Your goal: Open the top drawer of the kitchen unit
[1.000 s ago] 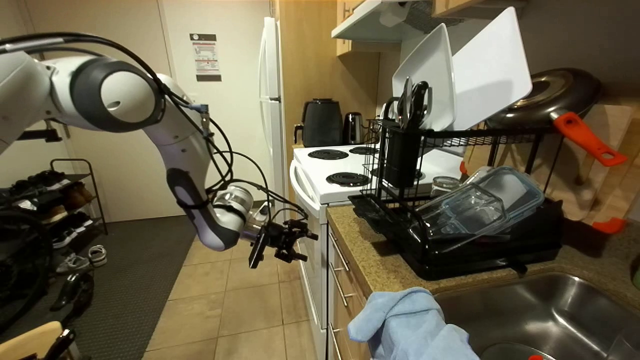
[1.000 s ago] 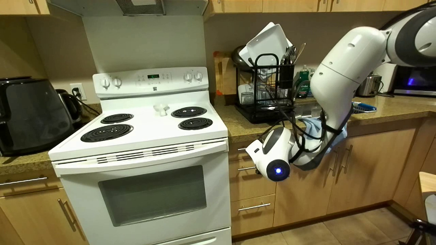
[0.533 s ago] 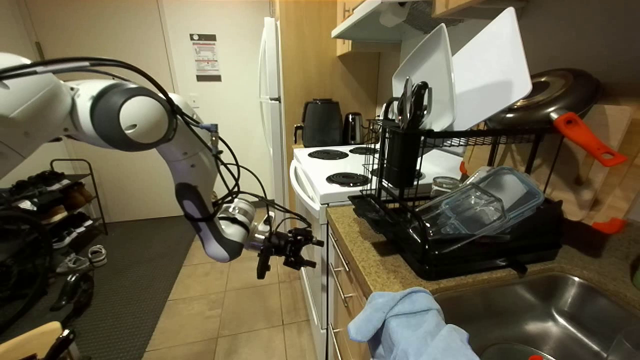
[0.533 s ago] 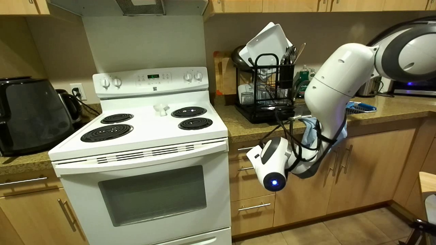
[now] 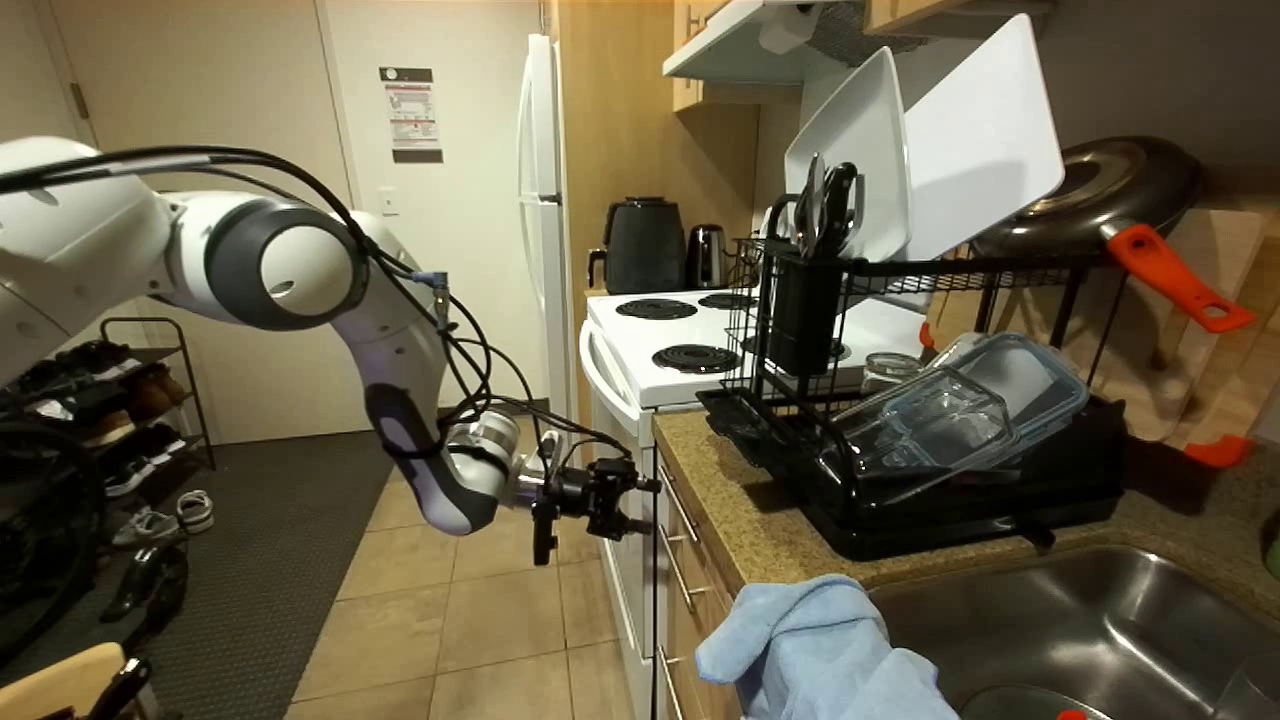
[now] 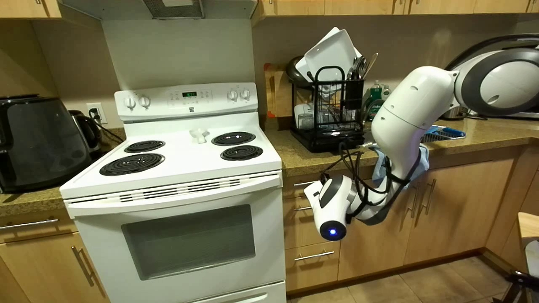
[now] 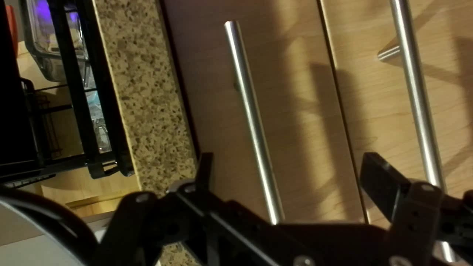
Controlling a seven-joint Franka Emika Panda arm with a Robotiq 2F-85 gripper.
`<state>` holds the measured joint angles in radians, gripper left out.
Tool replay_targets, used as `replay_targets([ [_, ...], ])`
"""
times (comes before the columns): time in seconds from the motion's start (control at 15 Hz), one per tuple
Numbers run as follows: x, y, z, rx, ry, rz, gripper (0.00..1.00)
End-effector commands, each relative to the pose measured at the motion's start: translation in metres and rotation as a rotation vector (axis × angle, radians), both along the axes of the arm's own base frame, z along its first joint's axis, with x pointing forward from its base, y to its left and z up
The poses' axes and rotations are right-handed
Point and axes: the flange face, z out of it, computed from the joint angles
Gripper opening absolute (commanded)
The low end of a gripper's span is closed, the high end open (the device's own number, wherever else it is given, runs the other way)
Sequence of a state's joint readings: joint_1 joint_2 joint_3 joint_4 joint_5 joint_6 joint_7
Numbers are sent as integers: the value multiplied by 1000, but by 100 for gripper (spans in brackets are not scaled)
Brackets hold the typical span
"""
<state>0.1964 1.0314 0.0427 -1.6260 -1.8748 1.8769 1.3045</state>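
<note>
Steel, the handle [image 7: 256, 125] on the top drawer [image 7: 292, 118] passes behind the tool [image 7: 289, 168] in the wrist view, fingers [image 7: 384, 184] wide apart (past the bar or short, I can't tell). One tip [image 7: 205, 171] shows near the tabletop edge [image 7: 146, 88]; the drawer sits shut beneath, in the kitchen unit [image 6: 454, 210]. The arm [image 6: 400, 118] has moved level, bringing the tool nearer.

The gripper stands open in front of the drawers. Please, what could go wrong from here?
In the wrist view, the gripper has one finger overlapping the second drawer's handle; it might catch that and pull the wrong drawer.
The opposite finger appears right by the edge of the countertop, so it could bump there rather than pass around the top drawer's handle.
Loose black cables loop near the gripper and may snag.
</note>
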Motion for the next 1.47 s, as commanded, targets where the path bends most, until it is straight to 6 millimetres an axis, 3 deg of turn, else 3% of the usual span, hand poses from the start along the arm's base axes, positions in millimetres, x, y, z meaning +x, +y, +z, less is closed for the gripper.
replay_targets([
  [0.0, 7, -12, -5, -29, -56, -12, 100],
  [0.27, 5, -18, -6, -27, -60, -64, 100],
  [0.33, -5, -13, 0, -11, 5, -49, 100],
  [0.4, 5, -14, -10, -32, -38, -41, 100],
  [1.13, 10, -9, -19, -33, -56, -43, 100],
  [1.4, 21, -11, -27, -41, -75, -54, 100],
])
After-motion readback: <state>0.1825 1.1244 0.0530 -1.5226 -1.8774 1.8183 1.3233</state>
